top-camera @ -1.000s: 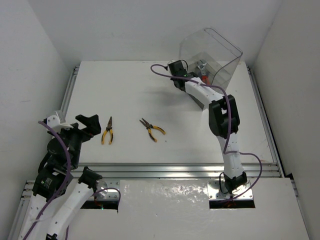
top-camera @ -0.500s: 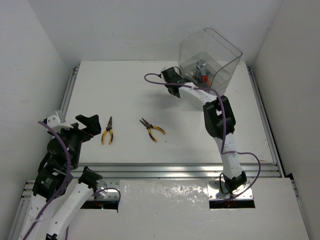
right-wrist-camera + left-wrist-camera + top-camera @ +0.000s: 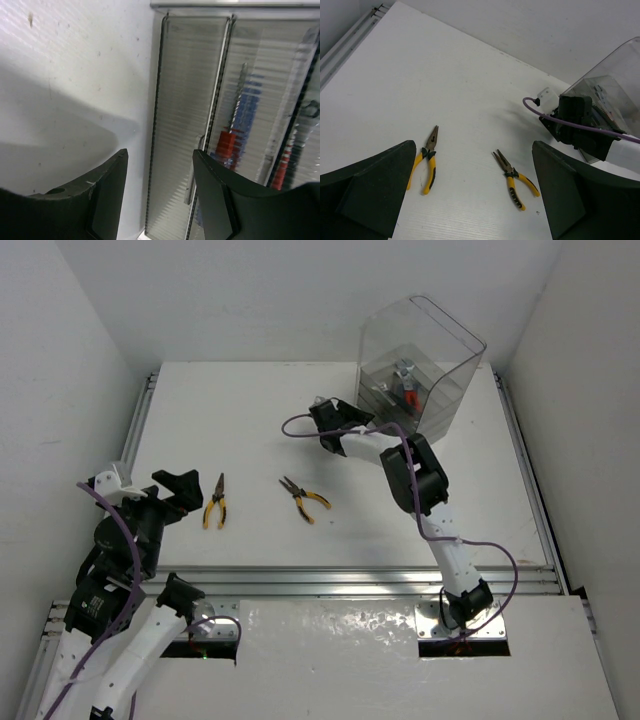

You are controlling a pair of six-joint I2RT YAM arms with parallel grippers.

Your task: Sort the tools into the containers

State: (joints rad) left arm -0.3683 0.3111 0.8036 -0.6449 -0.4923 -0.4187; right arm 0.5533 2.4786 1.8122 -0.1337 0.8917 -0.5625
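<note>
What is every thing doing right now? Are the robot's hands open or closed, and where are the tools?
left gripper: open, empty.
right gripper: open, empty, near the box.
left pliers: lying flat on the table, not held.
right pliers: lying flat on the table, not held.
clear box: upright, tools inside.
red-handled tool: lying in a tray.

screwdrivers (image 3: pixel 247 105) blurred behind ribbed trays (image 3: pixel 185 100), fingers (image 3: pixel 107 195) cropped
</note>
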